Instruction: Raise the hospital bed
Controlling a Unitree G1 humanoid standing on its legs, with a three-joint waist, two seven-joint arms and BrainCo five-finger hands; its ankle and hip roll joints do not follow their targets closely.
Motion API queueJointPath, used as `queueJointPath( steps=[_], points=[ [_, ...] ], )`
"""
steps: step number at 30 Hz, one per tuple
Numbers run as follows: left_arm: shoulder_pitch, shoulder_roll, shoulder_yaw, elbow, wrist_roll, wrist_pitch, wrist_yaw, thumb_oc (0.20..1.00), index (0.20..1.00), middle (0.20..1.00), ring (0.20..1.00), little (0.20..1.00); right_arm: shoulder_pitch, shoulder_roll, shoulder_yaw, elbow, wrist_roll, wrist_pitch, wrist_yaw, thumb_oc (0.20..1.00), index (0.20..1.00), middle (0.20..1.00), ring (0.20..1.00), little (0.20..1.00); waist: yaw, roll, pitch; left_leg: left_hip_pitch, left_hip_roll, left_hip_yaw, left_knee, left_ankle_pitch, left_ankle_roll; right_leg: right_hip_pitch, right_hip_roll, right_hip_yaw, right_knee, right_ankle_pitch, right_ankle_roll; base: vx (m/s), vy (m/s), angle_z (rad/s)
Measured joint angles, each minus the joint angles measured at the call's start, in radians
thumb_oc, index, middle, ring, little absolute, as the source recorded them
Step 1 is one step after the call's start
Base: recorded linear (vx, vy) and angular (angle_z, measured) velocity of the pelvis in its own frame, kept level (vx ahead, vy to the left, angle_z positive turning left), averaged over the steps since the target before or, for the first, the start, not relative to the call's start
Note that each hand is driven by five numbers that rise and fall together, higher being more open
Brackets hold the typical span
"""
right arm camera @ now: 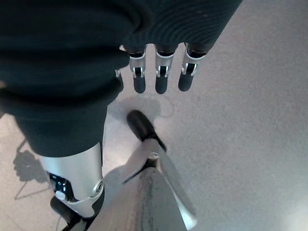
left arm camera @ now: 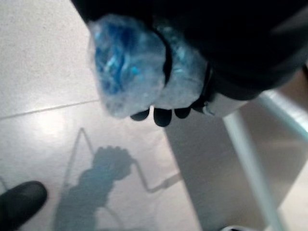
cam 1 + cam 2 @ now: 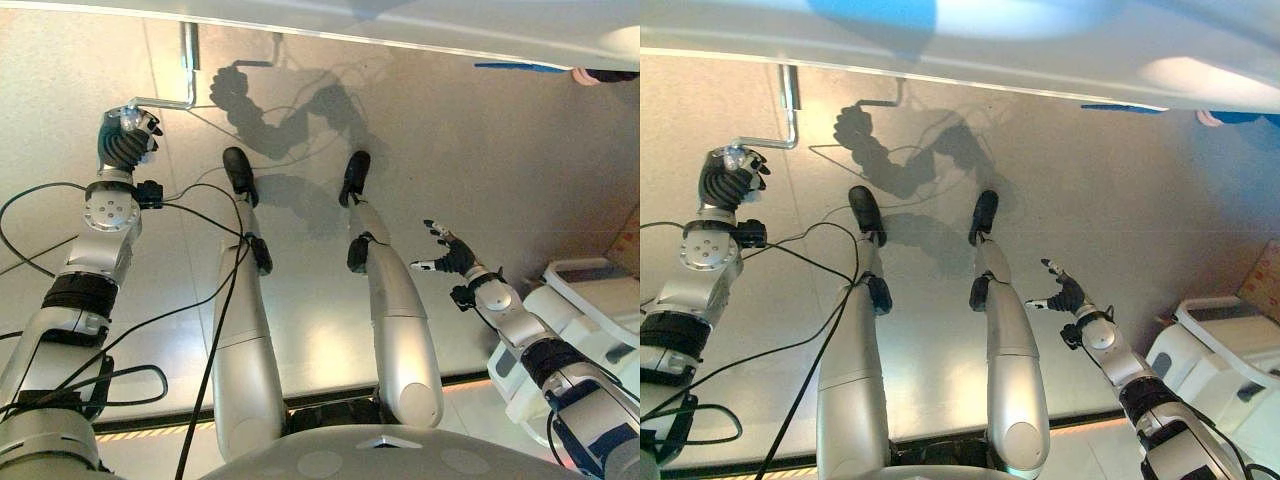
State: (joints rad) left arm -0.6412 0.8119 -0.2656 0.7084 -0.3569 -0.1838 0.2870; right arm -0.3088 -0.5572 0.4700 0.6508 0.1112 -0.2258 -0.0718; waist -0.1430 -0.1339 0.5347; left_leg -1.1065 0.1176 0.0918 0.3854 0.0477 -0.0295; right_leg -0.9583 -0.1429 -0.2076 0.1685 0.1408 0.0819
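Pale floor (image 3: pixel 480 180) runs under the bed (image 3: pixel 420 25), whose white edge crosses the far side of both eye views. From that edge a metal crank (image 3: pixel 186 70) drops down and bends sideways into a handle, on the robot's left of the bed's foot.

Left hand (image 3: pixel 128 138) sits at the end of that crank, with its fingers (image 2: pixel 161 115) curled round a grip wrapped in bluish clear film (image 2: pixel 127 67); the dark tips show just past the wrap in the left wrist view. Such a closed hold suits the job, I judge: a crank has to be carried round in circles, and a loose touch would slip off at the far side of each turn. The arm reaches out nearly straight to get there, so the swing probably has little room to spare.

Right hand (image 3: pixel 443 252) hangs well apart from the crank, low over the floor beside the robot, fingers (image 1: pixel 161 79) straight and spread, holding nothing. It looks idle, likely kept clear so it cannot foul the turning handle.

A white machine (image 3: pixel 590 300) stands further to the right of the crank, near the right arm.

Raising is a matter of winding; how high the bed stands cannot be told.
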Motion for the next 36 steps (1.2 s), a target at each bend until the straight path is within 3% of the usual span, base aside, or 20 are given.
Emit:
queueJointPath(
  steps=[5, 20, 27, 36],
  points=[
    [-0.085, -0.012, -0.063, 0.064, 0.03, 0.026, 0.018, 0.2, 0.2, 0.2, 0.2, 0.2, -0.007, 0.001, 0.013, -0.056, 0.016, 0.001, 0.0, 1.0, 1.0, 1.0, 1.0, 1.0, -0.034, -0.007, -0.001, -0.048, 0.007, 0.018, 0.027, -0.009, 0.007, -0.049, -0.001, 0.025, -0.002, 0.018, 0.008, -0.02, -0.054, -0.1],
    [-0.155, -0.145, -0.152, 0.002, 0.068, 0.06, 0.032, 0.2, 0.2, 0.2, 0.2, 0.2, -0.055, 0.002, 0.035, -0.039, 0.02, 0.015, -0.012, 1.0, 1.0, 1.0, 1.0, 1.0, -0.049, -0.015, -0.003, -0.048, -0.002, 0.075, -0.018, 0.015, 0.021, -0.111, -0.011, 0.086, 0.003, 0.039, 0.009, -0.03, -0.109, -0.03],
    [-0.017, -0.157, -0.185, -0.23, 0.019, 0.06, 0.022, 0.2, 0.2, 0.2, 0.2, 0.2, -0.09, 0.005, 0.051, -0.04, 0.016, 0.017, -0.027, 1.0, 1.0, 1.0, 1.0, 1.0, -0.056, -0.015, -0.003, 0.074, -0.019, 0.1, -0.12, 0.053, 0.011, -0.063, -0.015, 0.116, 0.006, 0.037, 0.005, -0.04, -0.104, -0.03],
    [0.12, -0.066, -0.175, -0.487, -0.098, 0.06, -0.083, 0.2, 0.2, 0.2, 0.2, 0.2, -0.064, 0.004, 0.016, -0.01, -0.009, 0.029, -0.024, 1.0, 1.0, 1.0, 1.0, 1.0, -0.029, -0.009, 0.0, 0.131, -0.028, 0.098, -0.165, 0.073, 0.0, -0.05, -0.021, 0.118, 0.045, 0.012, 0.001, -0.02, -0.048, 0.01]
  ],
)
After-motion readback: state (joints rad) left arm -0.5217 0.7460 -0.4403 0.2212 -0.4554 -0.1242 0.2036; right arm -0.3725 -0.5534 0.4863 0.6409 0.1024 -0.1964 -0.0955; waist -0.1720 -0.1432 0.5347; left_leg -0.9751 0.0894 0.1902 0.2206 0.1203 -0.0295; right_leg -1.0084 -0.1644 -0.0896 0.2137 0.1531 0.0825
